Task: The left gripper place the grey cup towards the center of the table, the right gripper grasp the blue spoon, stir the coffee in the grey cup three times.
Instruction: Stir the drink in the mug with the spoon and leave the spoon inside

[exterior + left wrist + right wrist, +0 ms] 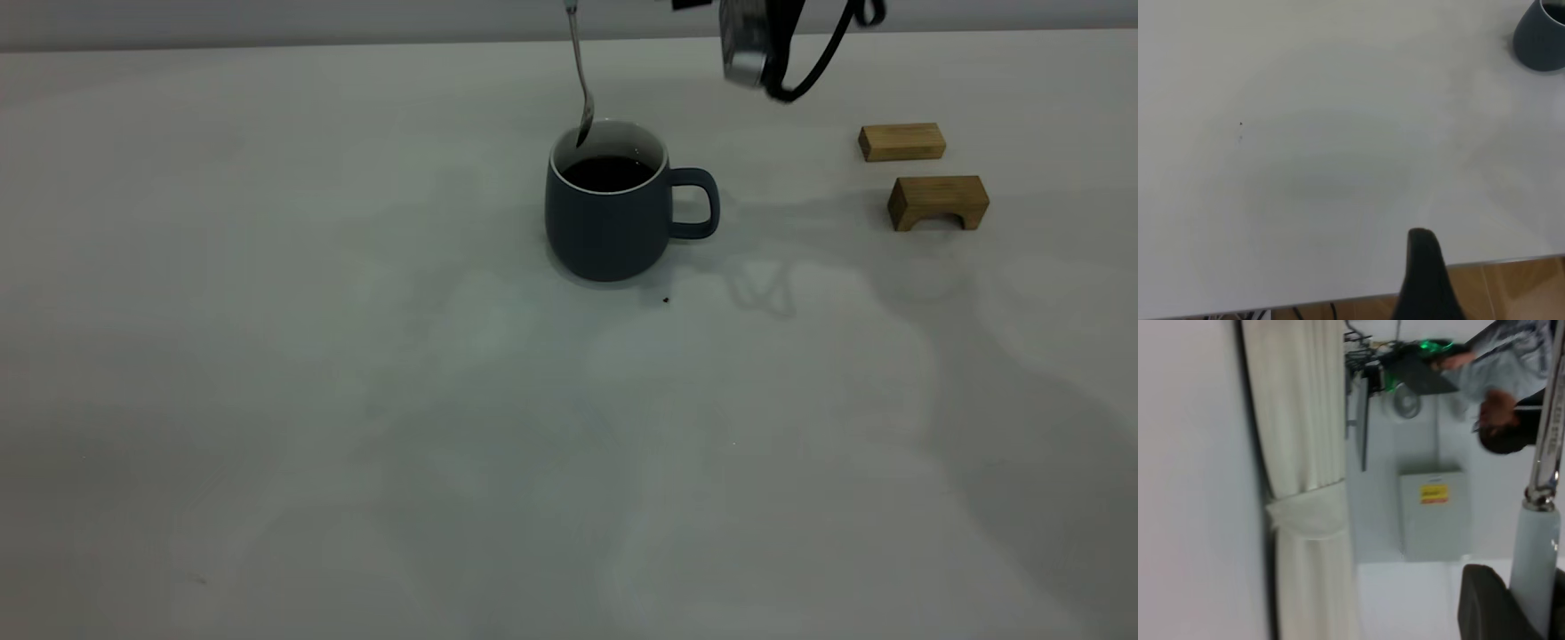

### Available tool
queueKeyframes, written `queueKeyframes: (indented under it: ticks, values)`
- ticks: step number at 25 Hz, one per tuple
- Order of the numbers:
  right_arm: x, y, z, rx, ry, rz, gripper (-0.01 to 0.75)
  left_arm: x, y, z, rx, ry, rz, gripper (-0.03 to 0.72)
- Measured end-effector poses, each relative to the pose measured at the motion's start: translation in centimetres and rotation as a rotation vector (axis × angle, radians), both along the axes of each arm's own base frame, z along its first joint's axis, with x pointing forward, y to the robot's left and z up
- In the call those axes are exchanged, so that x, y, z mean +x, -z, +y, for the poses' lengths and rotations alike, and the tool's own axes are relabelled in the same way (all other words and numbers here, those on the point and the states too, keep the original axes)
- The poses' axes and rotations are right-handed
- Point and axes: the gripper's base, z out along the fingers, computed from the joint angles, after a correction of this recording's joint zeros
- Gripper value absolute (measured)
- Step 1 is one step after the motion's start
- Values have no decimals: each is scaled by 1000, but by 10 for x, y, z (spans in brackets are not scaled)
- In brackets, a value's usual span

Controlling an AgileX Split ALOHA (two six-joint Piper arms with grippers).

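The grey cup stands upright near the middle of the table, handle to the right, with dark coffee inside. The blue spoon hangs nearly upright from the top edge of the exterior view, its metal bowl just inside the cup's back left rim. In the right wrist view my right gripper is shut on the spoon's pale blue handle. Only the right arm's grey module, black cable and a bit of its black parts show in the exterior view. My left gripper sits far from the cup, near the table's edge.
Two wooden blocks lie right of the cup. A tiny dark speck sits in front of it. The right wrist view looks past a curtain to a person.
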Motion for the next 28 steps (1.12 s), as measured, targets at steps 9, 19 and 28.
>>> queueKeyframes:
  ticks: [9,19,28]
  values:
    - [4,22,-15,-20,26,4,133,0,0,0,0,0,0,585]
    - [-3,62,-19,-60,7,74,133,0,0,0,0,0,0,585]
    - [2,66,-9,-41,59,85,133,0,0,0,0,0,0,585]
